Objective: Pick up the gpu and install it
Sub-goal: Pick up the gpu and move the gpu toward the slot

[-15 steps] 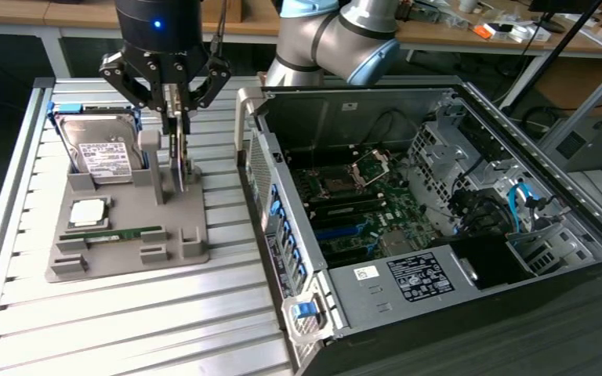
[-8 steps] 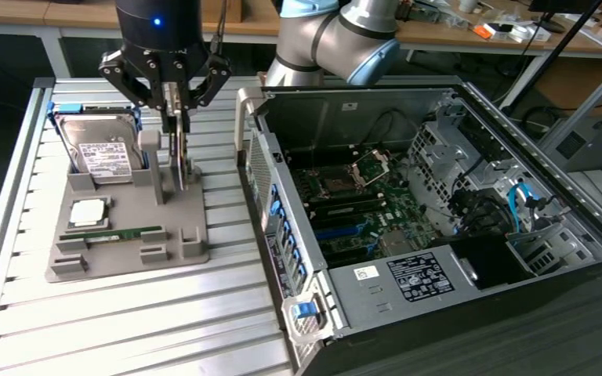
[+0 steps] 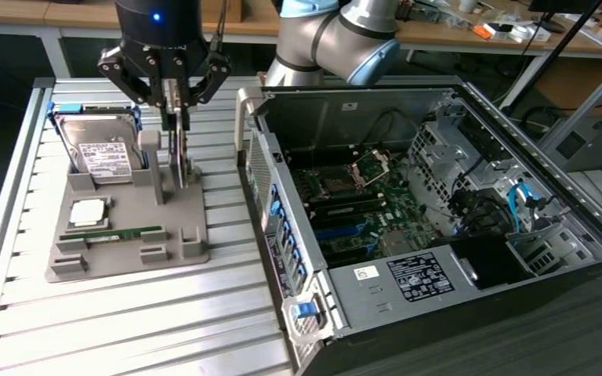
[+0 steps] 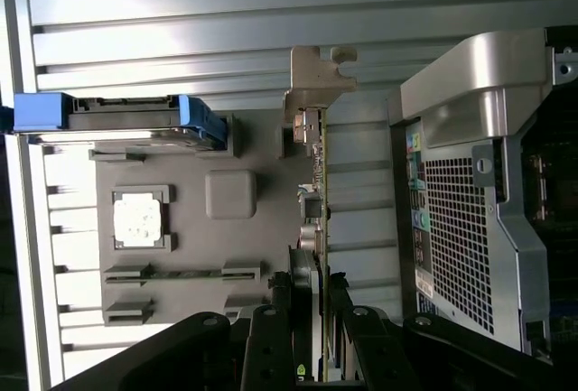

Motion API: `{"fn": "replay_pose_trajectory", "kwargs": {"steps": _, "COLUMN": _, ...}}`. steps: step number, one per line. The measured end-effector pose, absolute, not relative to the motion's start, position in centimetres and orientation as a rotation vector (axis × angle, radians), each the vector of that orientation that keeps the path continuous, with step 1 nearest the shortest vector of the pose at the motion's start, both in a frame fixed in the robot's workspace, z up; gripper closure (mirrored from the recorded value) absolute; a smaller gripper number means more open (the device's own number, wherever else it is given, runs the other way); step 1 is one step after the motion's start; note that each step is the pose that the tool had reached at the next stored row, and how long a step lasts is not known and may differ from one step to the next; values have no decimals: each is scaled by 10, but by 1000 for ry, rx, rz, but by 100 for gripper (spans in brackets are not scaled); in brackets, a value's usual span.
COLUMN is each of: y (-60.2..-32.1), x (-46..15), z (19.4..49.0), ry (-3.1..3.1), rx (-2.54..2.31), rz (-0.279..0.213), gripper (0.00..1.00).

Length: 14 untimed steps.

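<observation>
The gpu (image 3: pixel 182 153) stands on edge in a slot of the grey holder (image 3: pixel 123 251), a thin dark card. In the wrist view I look down its edge (image 4: pixel 318 183), with its silvery bracket (image 4: pixel 312 84) at the far end. My gripper (image 3: pixel 176 113) hangs straight above it, and its black fingers (image 4: pixel 298 296) press on both faces of the card's top edge. The gripper (image 4: pixel 318 296) is shut on the gpu, which still sits in the holder. The open computer case (image 3: pixel 437 204) lies at the exterior view's right, with its motherboard (image 3: pixel 364 211) exposed.
The holder also carries a hard drive (image 3: pixel 103 149) in a blue caddy (image 4: pixel 117 116), a processor chip (image 3: pixel 88 210) and a green memory stick (image 3: pixel 113 233). The case's perforated rear wall (image 4: pixel 461 219) stands close beside the card. Everything rests on a slatted metal table (image 3: pixel 123 329).
</observation>
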State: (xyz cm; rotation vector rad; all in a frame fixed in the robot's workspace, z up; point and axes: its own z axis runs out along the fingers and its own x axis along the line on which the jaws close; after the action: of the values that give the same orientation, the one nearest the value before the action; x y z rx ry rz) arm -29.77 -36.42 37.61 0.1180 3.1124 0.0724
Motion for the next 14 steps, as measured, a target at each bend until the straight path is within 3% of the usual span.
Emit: {"fn": "replay_pose_trajectory", "kwargs": {"steps": 14, "y": -364, "x": -298, "z": 381, "ry": 3113, "rx": 118, "rz": 72, "gripper": 73}}
